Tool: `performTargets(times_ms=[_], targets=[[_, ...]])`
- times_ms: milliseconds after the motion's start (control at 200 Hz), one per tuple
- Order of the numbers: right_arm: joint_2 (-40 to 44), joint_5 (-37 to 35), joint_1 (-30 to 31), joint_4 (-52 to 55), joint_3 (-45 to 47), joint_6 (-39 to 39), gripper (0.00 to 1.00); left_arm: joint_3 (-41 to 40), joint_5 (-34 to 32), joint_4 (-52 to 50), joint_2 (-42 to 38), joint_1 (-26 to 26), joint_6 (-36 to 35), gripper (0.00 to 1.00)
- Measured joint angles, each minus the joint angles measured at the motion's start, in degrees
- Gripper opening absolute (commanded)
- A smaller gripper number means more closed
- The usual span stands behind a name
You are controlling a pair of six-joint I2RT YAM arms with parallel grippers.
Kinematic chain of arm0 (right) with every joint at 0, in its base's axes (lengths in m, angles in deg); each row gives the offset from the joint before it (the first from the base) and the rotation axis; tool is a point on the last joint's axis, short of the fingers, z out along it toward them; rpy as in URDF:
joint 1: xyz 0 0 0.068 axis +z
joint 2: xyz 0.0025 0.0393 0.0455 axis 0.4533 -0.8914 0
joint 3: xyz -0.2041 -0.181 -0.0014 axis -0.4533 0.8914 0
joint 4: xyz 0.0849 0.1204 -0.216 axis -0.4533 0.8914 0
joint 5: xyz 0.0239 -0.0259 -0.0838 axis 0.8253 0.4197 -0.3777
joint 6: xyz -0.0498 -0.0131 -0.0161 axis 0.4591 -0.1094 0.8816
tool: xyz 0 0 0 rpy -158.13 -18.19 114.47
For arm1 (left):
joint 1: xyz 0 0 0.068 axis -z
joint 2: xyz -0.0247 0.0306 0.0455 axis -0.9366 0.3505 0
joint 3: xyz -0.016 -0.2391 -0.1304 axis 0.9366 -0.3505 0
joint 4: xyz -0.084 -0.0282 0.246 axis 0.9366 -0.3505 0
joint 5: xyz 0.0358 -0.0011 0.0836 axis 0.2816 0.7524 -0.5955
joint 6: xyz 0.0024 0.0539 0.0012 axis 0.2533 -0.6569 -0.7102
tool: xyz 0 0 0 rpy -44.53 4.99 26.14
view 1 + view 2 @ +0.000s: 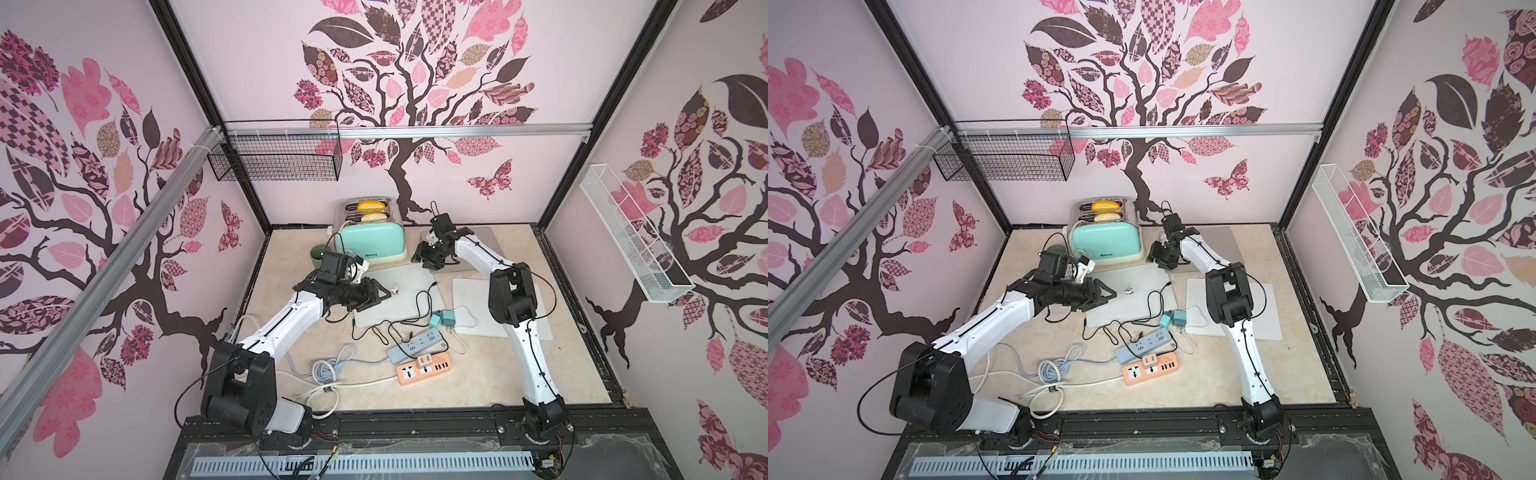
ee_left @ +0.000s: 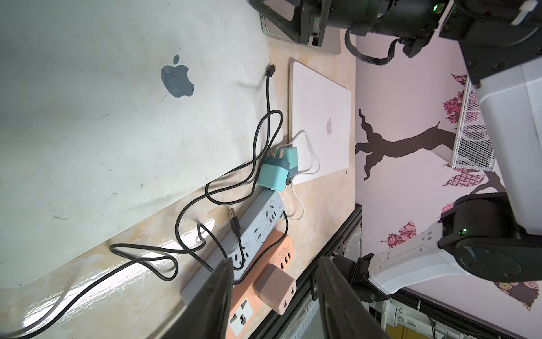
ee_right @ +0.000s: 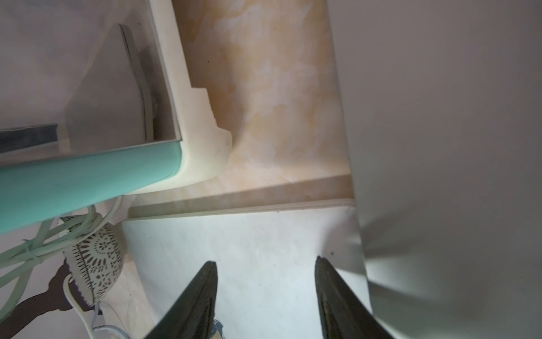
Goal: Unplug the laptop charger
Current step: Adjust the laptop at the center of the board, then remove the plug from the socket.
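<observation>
Plainly, the left hand hovers part-open and empty over the laptop; the right hand likewise (by the toaster). The pale teal charger lies on the surface beside the power strip.

The black cable lies looped across the silver laptop and tabletop; its connector end rests at the laptop's edge. Two teal chargers sit by the grey power strip. The fingers stand apart, holding nothing.
</observation>
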Motion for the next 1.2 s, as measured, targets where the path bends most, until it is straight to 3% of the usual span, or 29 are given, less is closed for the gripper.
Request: performTargets(times_ms=[695,810,925,1060,1200], targets=[[0.50,-7.08,-1.84,3.39,0.09,1.95,0.57,2.19,0.48,0.00,2.71,0.00,0.02,0.50],[1.22,-6.69,-2.03,3.67,0.59,2.14,0.60,2.69,1.09,-0.20,3.10,0.00,-0.79,0.75],[4.00,-4.48,-2.14,4.07,3.08,3.41,0.67,4.46,1.46,-3.37,3.23,0.00,-3.02,0.92],[12.72,-1.14,-2.40,5.99,9.22,6.19,0.74,5.77,0.04,-10.01,2.51,0.00,-8.07,0.97],[27.98,0.46,-2.12,8.59,20.72,9.27,0.78,3.39,-1.33,-16.35,-0.42,0.04,-10.99,0.98]])
